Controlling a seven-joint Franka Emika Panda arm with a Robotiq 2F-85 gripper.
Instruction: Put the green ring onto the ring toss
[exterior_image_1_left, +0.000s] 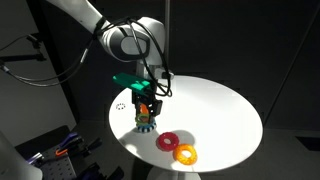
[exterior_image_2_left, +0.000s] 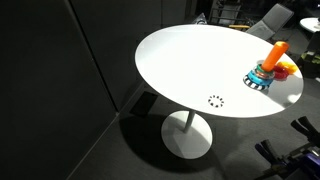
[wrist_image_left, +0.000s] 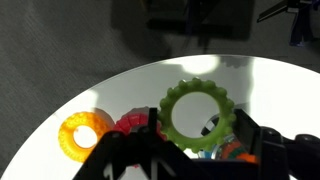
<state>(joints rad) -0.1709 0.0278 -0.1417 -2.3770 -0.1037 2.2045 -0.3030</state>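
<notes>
Green ring (wrist_image_left: 198, 115) clamped at its sides between the gripper (wrist_image_left: 198, 138) fingers (wrist_image_left: 252, 138), in the air beside the ring toss (exterior_image_1_left: 146, 122). Peg and blue base mostly hidden behind ring and fingers in wrist view. Count: three rings. One green, one red ring (exterior_image_1_left: 168, 141) and one orange ring (exterior_image_1_left: 186, 153), the last two flat on the table (exterior_image_1_left: 225, 110). One ring toss.

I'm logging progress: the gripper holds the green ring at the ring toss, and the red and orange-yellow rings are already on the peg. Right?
Not quite. The red ring and orange-yellow ring lie flat on the table beside the ring toss, not on its peg; an exterior view shows this. The gripper does hold the green ring.
</notes>
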